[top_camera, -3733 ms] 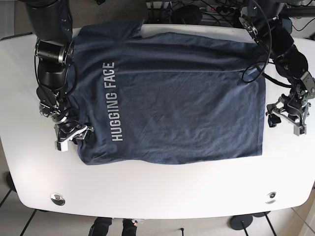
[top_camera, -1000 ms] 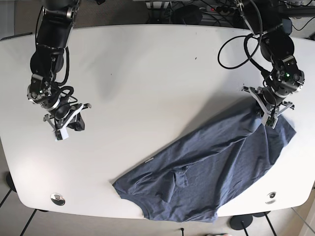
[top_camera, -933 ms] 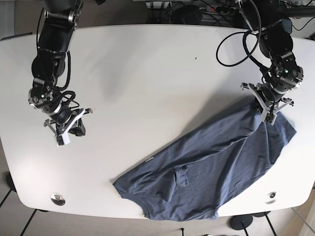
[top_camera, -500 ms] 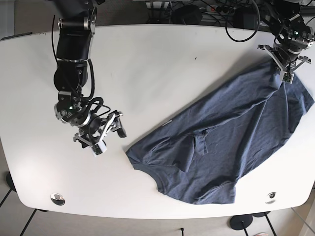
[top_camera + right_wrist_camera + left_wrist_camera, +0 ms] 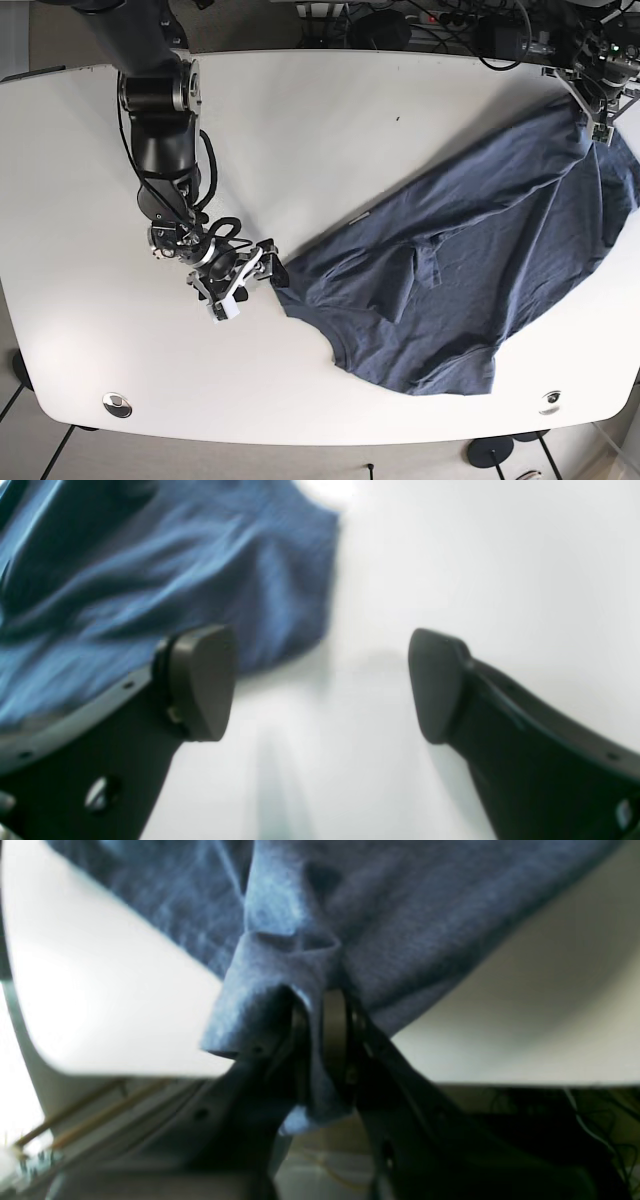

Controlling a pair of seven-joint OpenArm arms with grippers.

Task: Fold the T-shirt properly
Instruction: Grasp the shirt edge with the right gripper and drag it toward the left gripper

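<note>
Gripping a bunched fold of the dark blue cotton T-shirt (image 5: 380,905), your left gripper (image 5: 320,1035) has its jaws pressed together on the fabric, which hangs down between the black fingers (image 5: 336,1037) in the left wrist view. Seen from the base camera, that gripper (image 5: 598,95) sits at the far right corner of the white oval table (image 5: 330,130), and the T-shirt (image 5: 470,260) stretches from it diagonally across the right half of the tabletop, rumpled and unfolded, a sleeve near the front edge. Your right gripper (image 5: 243,281) rests low over the table at the garment's left tip. Its wrist camera shows the jaws wide apart, the dark pads (image 5: 200,680) holding nothing, with the blue cloth edge (image 5: 150,590) just beyond the left one.
</note>
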